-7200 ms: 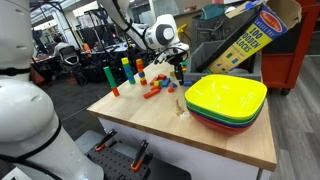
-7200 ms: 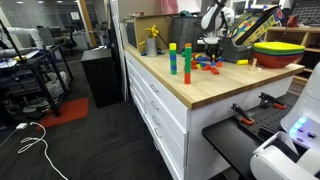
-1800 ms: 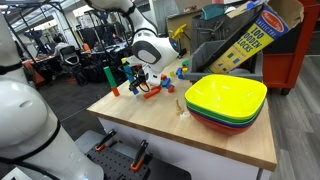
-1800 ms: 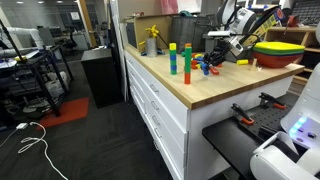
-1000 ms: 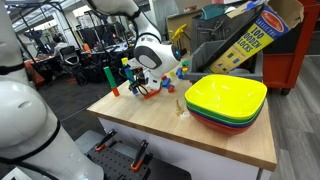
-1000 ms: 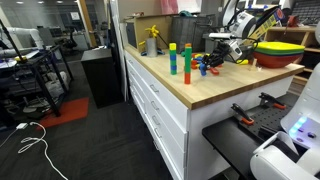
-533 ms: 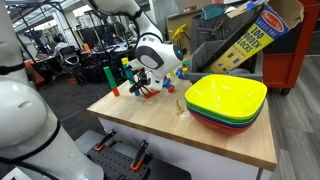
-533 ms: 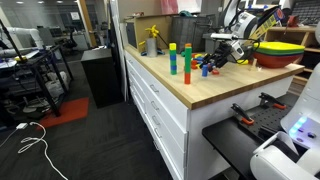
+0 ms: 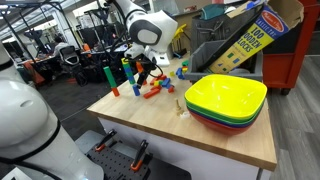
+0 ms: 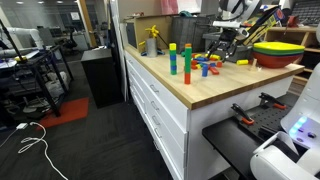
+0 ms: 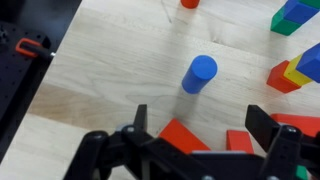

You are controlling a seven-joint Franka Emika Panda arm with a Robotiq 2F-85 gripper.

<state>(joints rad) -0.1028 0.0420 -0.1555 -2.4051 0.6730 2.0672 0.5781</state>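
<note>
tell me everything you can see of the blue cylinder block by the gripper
The blue cylinder is a small, plain, solid-blue block with a flat round top; it looks like painted wood or plastic. In the wrist view it stands upright on one end on the pale wooden table, apart from the other blocks. Nothing touches it: the red blocks lie nearer the camera, and the open gripper is short of it, clear of its sides.
</note>
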